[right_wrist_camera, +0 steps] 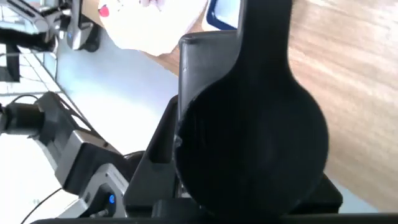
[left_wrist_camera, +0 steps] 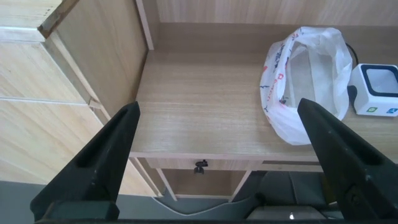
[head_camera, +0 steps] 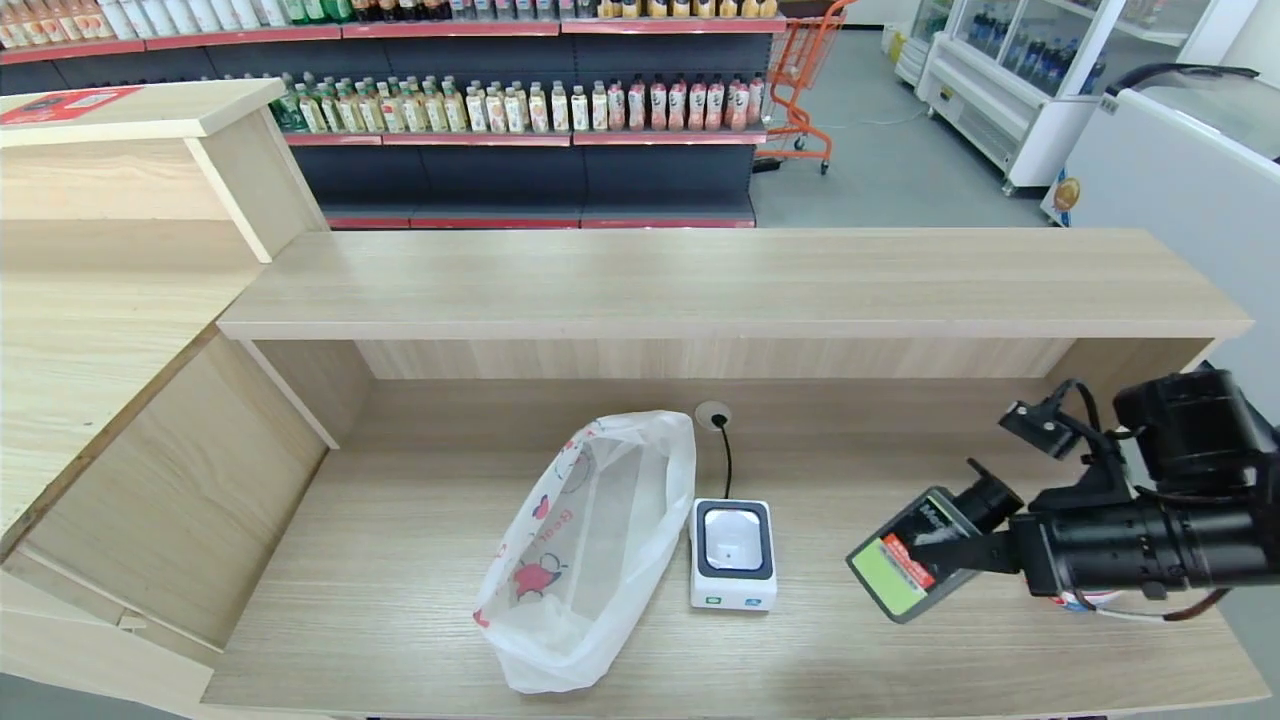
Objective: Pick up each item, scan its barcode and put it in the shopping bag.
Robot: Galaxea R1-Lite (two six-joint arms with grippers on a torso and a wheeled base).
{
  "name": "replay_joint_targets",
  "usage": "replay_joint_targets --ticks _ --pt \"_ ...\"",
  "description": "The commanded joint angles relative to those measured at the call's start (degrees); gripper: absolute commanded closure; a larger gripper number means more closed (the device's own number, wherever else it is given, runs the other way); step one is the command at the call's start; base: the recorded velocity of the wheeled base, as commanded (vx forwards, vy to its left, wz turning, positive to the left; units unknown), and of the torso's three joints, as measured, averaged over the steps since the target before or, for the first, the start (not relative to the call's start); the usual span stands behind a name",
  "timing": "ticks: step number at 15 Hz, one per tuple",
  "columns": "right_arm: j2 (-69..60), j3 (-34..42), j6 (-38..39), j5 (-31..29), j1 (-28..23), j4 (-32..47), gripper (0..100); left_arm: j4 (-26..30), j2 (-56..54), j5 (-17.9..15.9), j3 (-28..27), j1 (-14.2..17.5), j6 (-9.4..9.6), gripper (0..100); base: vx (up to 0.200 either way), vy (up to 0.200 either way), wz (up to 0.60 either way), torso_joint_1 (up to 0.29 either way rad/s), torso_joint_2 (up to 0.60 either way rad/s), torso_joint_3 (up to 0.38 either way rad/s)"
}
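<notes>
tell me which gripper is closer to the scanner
Right. The right gripper, shut on a grey box, is over the counter just right of the scanner. The left gripper, open, is off the counter's front edge, past the shopping bag.

Shop — a small supermarket checkout. Shelves (head_camera: 520, 110) of bottled drinks line the back, with an orange shopping cart (head_camera: 805, 70) in the aisle and glass-door fridges (head_camera: 1020, 70) and a chest freezer (head_camera: 1170, 170) at right. The wooden surface (head_camera: 380, 600) carries a barcode scanner (head_camera: 733, 552) and a plastic shopping bag (head_camera: 585, 550).
</notes>
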Motion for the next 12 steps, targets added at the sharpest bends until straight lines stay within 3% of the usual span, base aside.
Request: replay_joint_targets --ticks 1,6,8,12 --pt "10.31 -4.85 -0.04 -0.76 6.26 -3.88 100 -0.01 -0.01 0.0 0.0 0.01 -0.01 0 0.0 0.0 0.0 0.0 0.0 0.0" --pt "22.17 -7.04 -0.48 -1.55 14.35 -16.1 100 -0.01 -0.01 0.0 0.0 0.01 -0.01 0 0.0 0.0 0.0 0.0 0.0 0.0" --pt "27.18 -8.63 -3.46 -7.44 15.4 -21.37 100 -0.01 -0.01 0.0 0.0 0.01 -0.01 0 0.0 0.0 0.0 0.0 0.0 0.0" --pt "31.49 -15.39 -3.99 -8.58 16.2 -21.72 100 -0.01 -0.01 0.0 0.0 0.01 -0.01 0 0.0 0.0 0.0 0.0 0.0 0.0"
